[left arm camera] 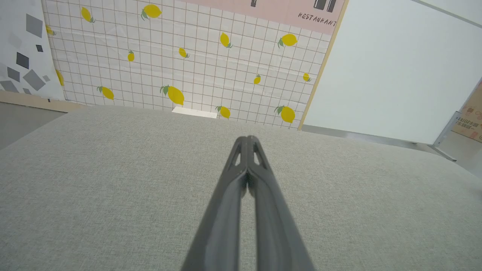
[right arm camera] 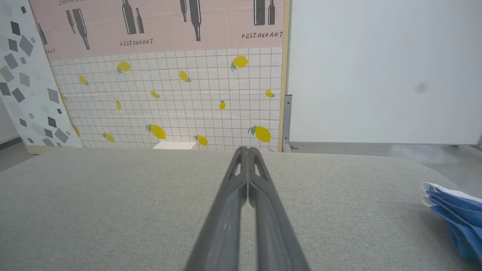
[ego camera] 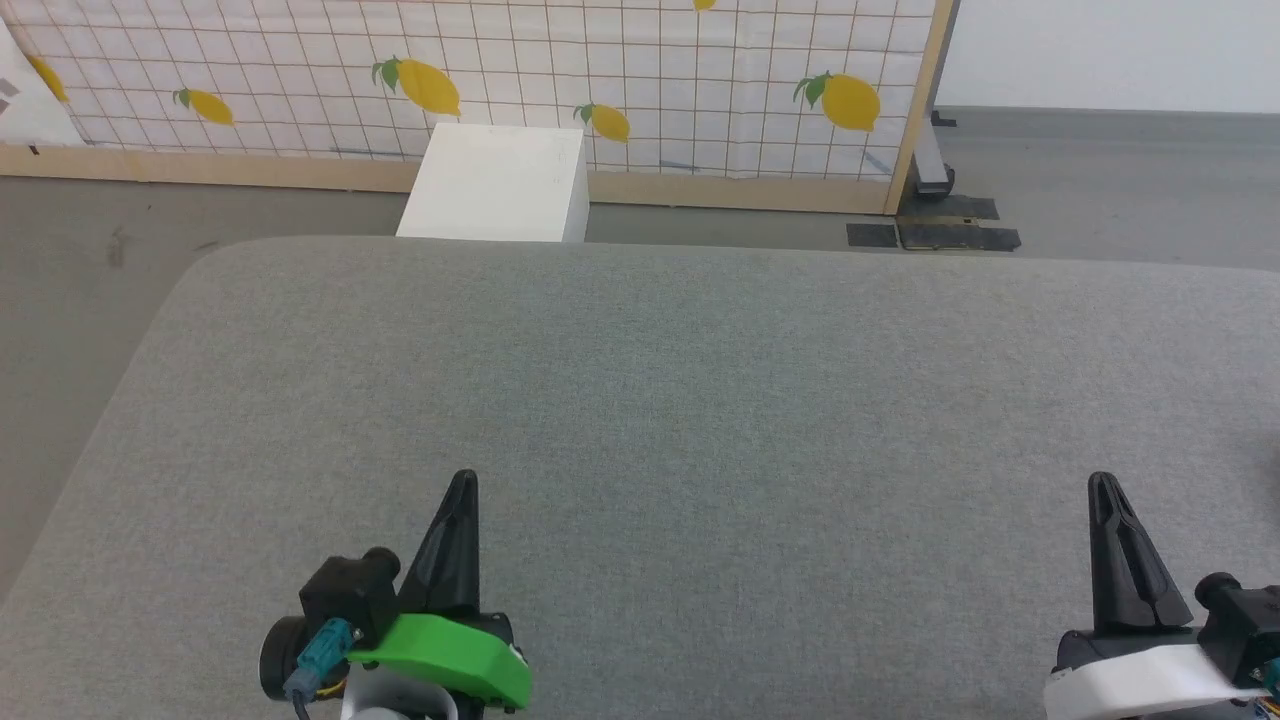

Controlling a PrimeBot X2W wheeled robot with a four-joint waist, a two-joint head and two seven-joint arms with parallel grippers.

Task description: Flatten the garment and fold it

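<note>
Status: left gripper [ego camera: 463, 487] sits at lower left of the head view, green wrist shell behind it, fingers pinched fully together with nothing between them. Left wrist view confirms this: the two dark fingers [left arm camera: 241, 210] meet at the tips, no gap, no cloth. Right gripper [ego camera: 1103, 487] is at lower right of the head view with a white wrist shell, likewise closed tight and empty. In the right wrist view its tips [right arm camera: 245, 151] are pressed together.

Both point toward the top of the frame, well above the grey fabric surface [ego camera: 700, 400]; they don't touch it.

Garment [right arm camera: 457, 214] is at the right edge of the right wrist view, lower right. It is blue with white trim, bunched in folds and cut off by the frame. It lies on the grey surface near that surface's rounded right end, well apart from the right gripper's fingers.

Background: a white box [ego camera: 495, 180] sits at top centre of the head view, just behind the far edge of the surface. Behind it is a lemon-print grid panel [ego camera: 640, 60], with grey floor [ego camera: 1100, 180] at upper right. Bottle poster [right arm camera: 162, 22] runs across the top of the right wrist view.
</note>
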